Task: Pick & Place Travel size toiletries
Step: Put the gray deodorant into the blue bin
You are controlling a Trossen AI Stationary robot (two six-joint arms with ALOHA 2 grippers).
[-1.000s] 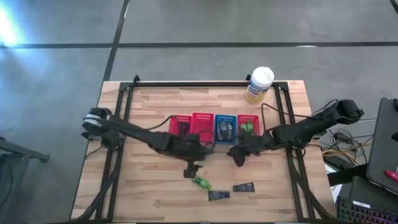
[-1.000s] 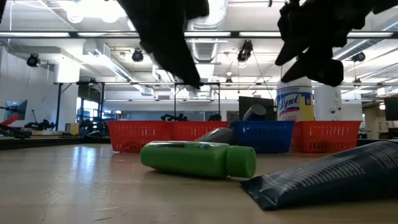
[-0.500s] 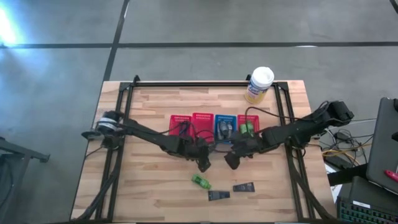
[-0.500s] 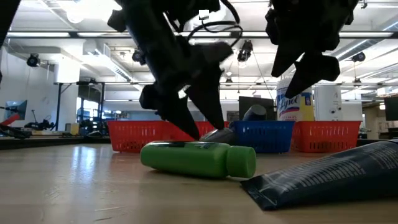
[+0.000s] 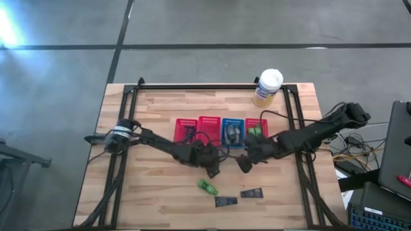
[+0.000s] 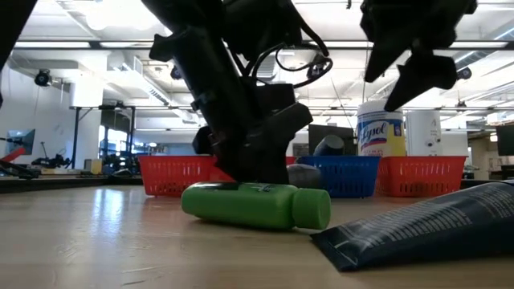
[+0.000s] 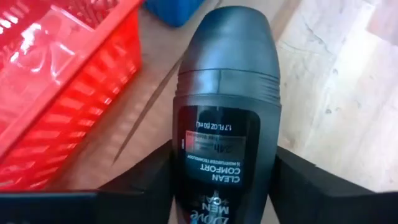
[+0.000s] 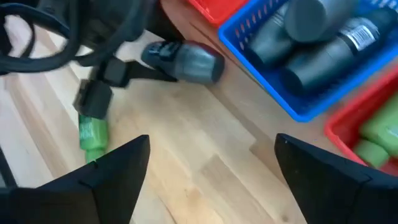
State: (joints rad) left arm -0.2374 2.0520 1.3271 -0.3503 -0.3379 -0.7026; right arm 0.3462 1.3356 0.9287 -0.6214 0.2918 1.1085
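In the low view a flat dark tube (image 6: 418, 229) lies closest, at the lower right of the frame, and a green bottle (image 6: 255, 205) lies on its side just behind it, in the middle. Right behind the bottle the left gripper (image 6: 261, 164) is down at the wooden table (image 6: 96, 241). Its jaws are closed on a grey-black deodorant stick (image 7: 225, 99), one finger on each side, and the round cap pokes out past the fingertips. The right gripper (image 6: 418, 68) hangs higher, at the upper right of that frame, with its jaws wide apart and nothing between them. From above, the held stick sits near the middle of the frame, between the two grippers and just in front of the row of baskets. On the bare wood in the lower middle lie one green bottle and two dark tubes (image 5: 251, 192). Farther back stand four small baskets in a row, three red baskets (image 5: 209, 126) and one blue basket (image 5: 232, 131). The blue one holds grey-black sticks, and the far right red one holds green bottles. Farthest back, at the upper right of the table, stands one yellow canister (image 5: 267, 88).
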